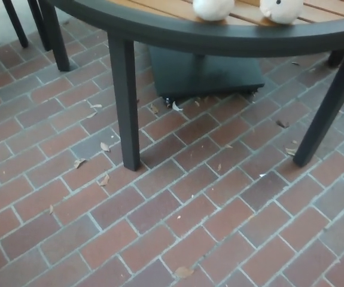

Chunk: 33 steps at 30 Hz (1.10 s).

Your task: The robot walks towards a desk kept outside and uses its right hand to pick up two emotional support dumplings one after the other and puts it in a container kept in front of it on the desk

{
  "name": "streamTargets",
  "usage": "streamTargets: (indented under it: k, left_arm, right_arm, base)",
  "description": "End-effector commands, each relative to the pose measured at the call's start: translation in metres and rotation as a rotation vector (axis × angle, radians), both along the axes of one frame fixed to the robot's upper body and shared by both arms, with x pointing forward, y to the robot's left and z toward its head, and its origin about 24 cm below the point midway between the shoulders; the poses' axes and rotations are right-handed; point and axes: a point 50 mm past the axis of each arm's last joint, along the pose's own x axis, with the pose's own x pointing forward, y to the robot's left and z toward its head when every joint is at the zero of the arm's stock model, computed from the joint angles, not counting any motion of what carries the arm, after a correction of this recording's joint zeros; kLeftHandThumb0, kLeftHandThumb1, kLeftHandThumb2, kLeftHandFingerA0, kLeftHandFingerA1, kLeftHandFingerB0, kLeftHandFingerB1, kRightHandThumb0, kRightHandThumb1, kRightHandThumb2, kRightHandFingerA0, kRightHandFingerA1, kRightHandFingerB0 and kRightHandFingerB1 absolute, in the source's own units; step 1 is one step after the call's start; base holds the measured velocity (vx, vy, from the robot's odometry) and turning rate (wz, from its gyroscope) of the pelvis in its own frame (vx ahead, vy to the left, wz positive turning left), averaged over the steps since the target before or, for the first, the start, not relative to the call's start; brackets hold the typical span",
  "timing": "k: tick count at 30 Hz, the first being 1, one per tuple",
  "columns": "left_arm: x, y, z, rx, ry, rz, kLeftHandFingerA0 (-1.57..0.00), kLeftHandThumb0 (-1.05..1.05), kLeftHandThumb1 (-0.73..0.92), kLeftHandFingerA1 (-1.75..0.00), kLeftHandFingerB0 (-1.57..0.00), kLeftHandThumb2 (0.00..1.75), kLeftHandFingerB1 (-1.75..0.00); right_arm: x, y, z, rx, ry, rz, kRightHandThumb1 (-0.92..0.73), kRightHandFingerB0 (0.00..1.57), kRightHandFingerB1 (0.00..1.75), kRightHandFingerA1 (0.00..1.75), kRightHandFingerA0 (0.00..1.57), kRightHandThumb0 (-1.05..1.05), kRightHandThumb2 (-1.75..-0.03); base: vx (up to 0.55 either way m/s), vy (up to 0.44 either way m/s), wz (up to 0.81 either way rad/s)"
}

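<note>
Hands: neither the left nor the right shows from the head camera, so their state can't be told and nothing is seen held.
Dumplings: two white, rounded plush shapes sit at the top edge of the frame on the desk, the first dumpling (213, 8) to the left, the second dumpling (281, 9) just beside it to the right; both are cut off by the frame, and the right one shows small dark marks.
Desk: wooden slat top with a dark curved rim (219, 40) sweeping across the upper frame; one dark leg (127, 107) stands left of centre, another leg (329, 113) slants down at the right.
Container: none can be made out in this view.
Under the desk: a dark flat base (204, 75) on small wheels, a post rising from it.
Ground: brick paving (177, 227) in red and grey, scattered with dry leaves (104, 179).
Far left: more dark furniture legs (52, 33) at the top corner.
</note>
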Motion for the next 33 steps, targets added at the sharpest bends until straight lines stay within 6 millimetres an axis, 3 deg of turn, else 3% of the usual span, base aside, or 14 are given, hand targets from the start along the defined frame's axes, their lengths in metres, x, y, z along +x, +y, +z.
streamTargets:
  k: [1, 2, 4, 12, 13, 26, 27, 30, 33]
  left_arm:
    - [0.0030, -0.0006, 0.0010, 0.020, -0.024, -0.013, -0.86, -0.36, 0.55, -0.69, -0.86, 0.57, -0.53]
    - [0.0027, -0.0007, 0.0010, 0.017, -0.029, -0.009, -0.87, -0.35, 0.55, -0.70, -0.85, 0.57, -0.54]
    - [0.0028, -0.0007, 0.0009, 0.012, -0.031, -0.002, -0.86, -0.36, 0.54, -0.68, -0.87, 0.57, -0.53]
    - [0.0034, -0.0005, 0.0012, 0.014, -0.029, -0.010, -0.87, -0.37, 0.55, -0.69, -0.88, 0.57, -0.54]
    - [0.0031, -0.0008, 0.0009, 0.016, -0.028, -0.007, -0.85, -0.35, 0.55, -0.68, -0.86, 0.57, -0.53]
    - [0.0008, -0.0014, 0.0001, 0.015, -0.026, -0.012, -0.85, -0.36, 0.54, -0.65, -0.85, 0.56, -0.53]
    - [0.0004, -0.0019, 0.0001, 0.014, -0.037, -0.006, -0.85, -0.37, 0.52, -0.67, -0.91, 0.57, -0.54]
    - [0.0001, -0.0021, 0.0002, 0.014, -0.042, -0.004, -0.85, -0.37, 0.52, -0.67, -0.91, 0.57, -0.54]
    - [-0.0006, -0.0017, 0.0004, 0.018, -0.025, -0.028, -0.84, -0.38, 0.54, -0.66, -0.88, 0.57, -0.52]
  right_arm:
    - [0.0018, -0.0054, 0.0078, -0.038, -0.047, 0.017, 0.02, 1.00, 1.23, 1.25, 1.16, -0.83, -1.43]
    - [0.0014, -0.0053, 0.0081, -0.041, -0.049, 0.022, -0.08, 0.97, 1.14, 1.21, 1.07, -0.86, -1.31]
    - [0.0017, -0.0058, 0.0087, -0.038, -0.042, 0.037, -0.10, 0.93, 1.15, 1.21, 1.08, -0.82, -1.25]
    - [0.0043, -0.0056, 0.0085, -0.045, -0.048, 0.018, -0.01, 0.98, 1.20, 1.26, 1.09, -0.87, -1.30]
    - [0.0046, -0.0056, 0.0085, -0.045, -0.048, 0.019, -0.13, 0.93, 1.16, 1.25, 1.10, -0.88, -1.26]
    - [0.0027, -0.0069, 0.0094, -0.033, -0.042, 0.034, -0.05, 0.94, 1.13, 1.20, 1.07, -0.84, -1.29]
    - [0.0031, -0.0068, 0.0069, -0.014, -0.036, -0.007, -0.04, 0.98, 1.17, 1.24, 1.10, -0.92, -1.21]
    - [0.0032, -0.0067, 0.0058, -0.006, -0.034, -0.024, -0.04, 0.98, 1.17, 1.24, 1.10, -0.92, -1.21]
    - [0.0039, -0.0053, 0.0088, -0.030, -0.060, 0.014, -0.04, 0.93, 1.17, 1.25, 1.04, -0.82, -1.28]
  base:
    - [0.29, -0.116, 0.08]
    - [0.27, -0.142, 0.16]
    - [0.31, -0.194, 0.46]
    - [0.28, -0.209, 0.02]
    - [0.24, 0.002, -0.15]
    - [0.27, 0.158, -0.11]
    - [0.20, 0.085, 0.06]
    - [0.16, 0.031, 0.05]
    - [0.17, -0.094, 0.09]
